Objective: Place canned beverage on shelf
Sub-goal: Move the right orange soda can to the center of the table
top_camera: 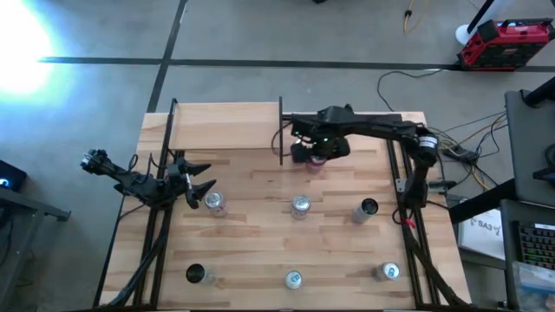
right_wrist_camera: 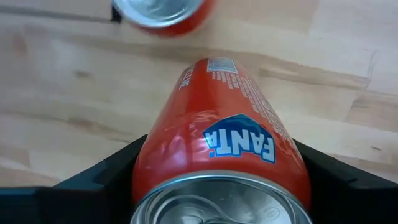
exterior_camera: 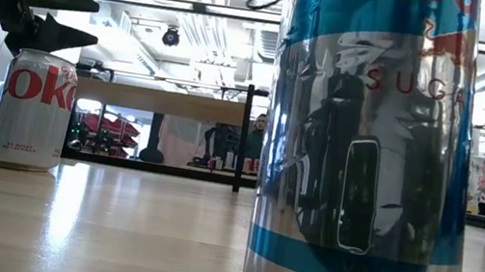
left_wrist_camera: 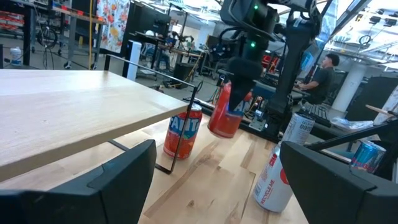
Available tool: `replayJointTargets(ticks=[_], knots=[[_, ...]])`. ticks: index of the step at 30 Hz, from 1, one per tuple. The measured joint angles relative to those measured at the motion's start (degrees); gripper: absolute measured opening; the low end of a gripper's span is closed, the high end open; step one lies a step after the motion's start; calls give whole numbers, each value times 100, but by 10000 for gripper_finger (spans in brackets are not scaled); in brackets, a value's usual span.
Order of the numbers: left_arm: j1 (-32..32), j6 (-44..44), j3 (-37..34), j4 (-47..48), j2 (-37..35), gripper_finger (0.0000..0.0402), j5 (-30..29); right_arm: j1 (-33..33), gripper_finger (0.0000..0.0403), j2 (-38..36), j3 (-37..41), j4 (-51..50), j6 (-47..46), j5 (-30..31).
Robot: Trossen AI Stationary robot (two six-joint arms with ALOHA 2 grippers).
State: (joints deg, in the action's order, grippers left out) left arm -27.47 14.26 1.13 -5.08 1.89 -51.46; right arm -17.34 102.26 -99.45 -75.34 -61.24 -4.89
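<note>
Near the right end of the shelf point(top_camera: 227, 126): right gripper point(top_camera: 314, 154) with jaws clamped on an orange Fanta can point(right_wrist_camera: 219, 158), held tilted above the tabletop point(top_camera: 260, 247), beside the shelf's black frame and not on the board. Below it, standing by the frame post, a second Fanta can point(left_wrist_camera: 183, 130). At the table's left side: left gripper point(top_camera: 199, 185), jaws apart and holding nothing, just beside a Coke can point(top_camera: 214, 202), perhaps not touching
</note>
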Motion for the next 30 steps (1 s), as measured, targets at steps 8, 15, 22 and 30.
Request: replayJointTargets(ticks=[8,15,22,30], knots=[[-2,0,0,2,-1,327,0,408,289,829,-1237,-547,419,2],[-1,0,0,2,-1,327,0,608,289,1329,-2038,-878,615,-2],[-2,0,0,1,-2,327,0,797,289,1653,-2413,-641,748,3],[-2,0,0,1,-2,327,0,959,289,2344,-2913,-577,1016,-111]])
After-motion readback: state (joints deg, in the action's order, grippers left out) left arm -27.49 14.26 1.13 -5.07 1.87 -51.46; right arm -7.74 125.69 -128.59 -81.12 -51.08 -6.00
